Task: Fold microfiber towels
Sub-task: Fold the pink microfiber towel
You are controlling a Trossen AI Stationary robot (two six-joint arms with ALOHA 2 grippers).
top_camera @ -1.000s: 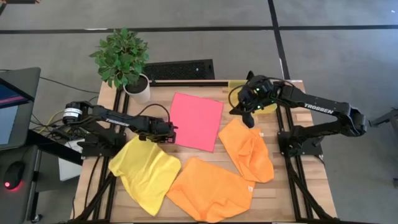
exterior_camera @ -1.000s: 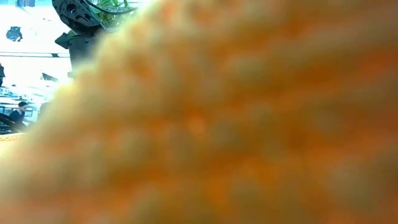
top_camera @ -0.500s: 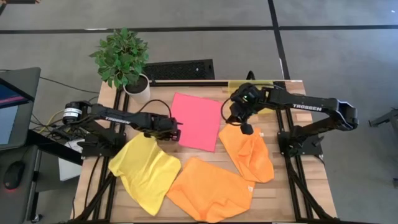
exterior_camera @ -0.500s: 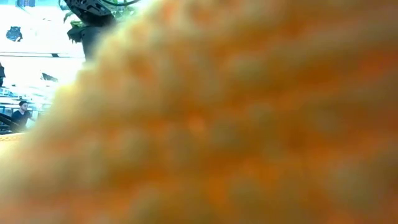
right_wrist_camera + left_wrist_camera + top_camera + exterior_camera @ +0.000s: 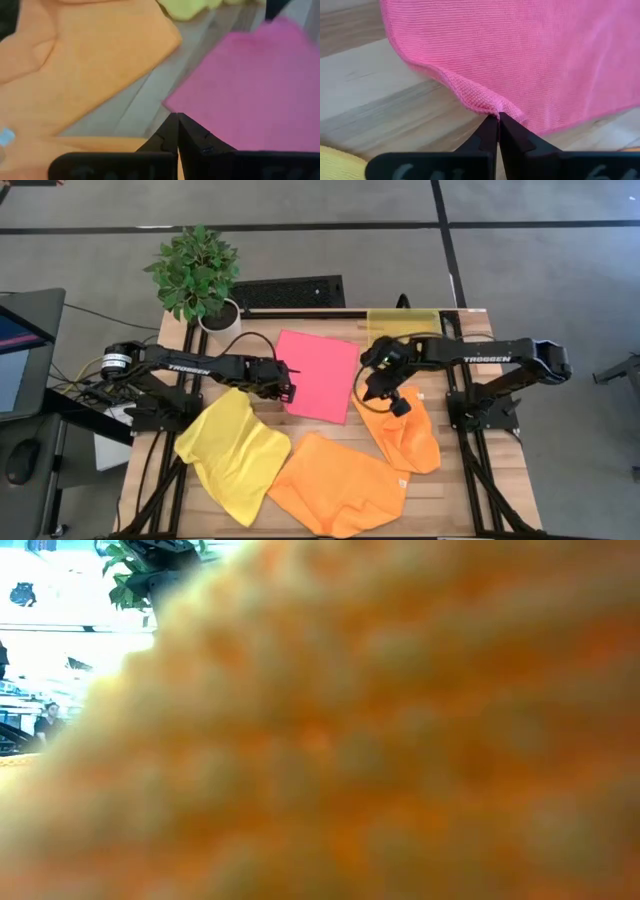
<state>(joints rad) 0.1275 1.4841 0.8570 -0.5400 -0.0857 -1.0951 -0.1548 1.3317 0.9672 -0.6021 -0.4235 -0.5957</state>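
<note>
Four towels spread over a table, an arm at each side.

The far towel (image 5: 318, 375) lies flat at the table's (image 5: 440, 490) middle back. Before it, three towels lie in an arc: the left towel (image 5: 232, 455), the front towel (image 5: 335, 485) overlapping its edge, and the right towel (image 5: 405, 430) touching the front one. A potted plant (image 5: 205, 280) stands on the far left corner; a plastic bin (image 5: 402, 323) sits at the far right edge. The left gripper (image 5: 290, 390) is at the far towel's near left corner, on its hem (image 5: 485, 102). The right gripper (image 5: 368, 392) is at the near right corner, between the far and right towels.
</note>
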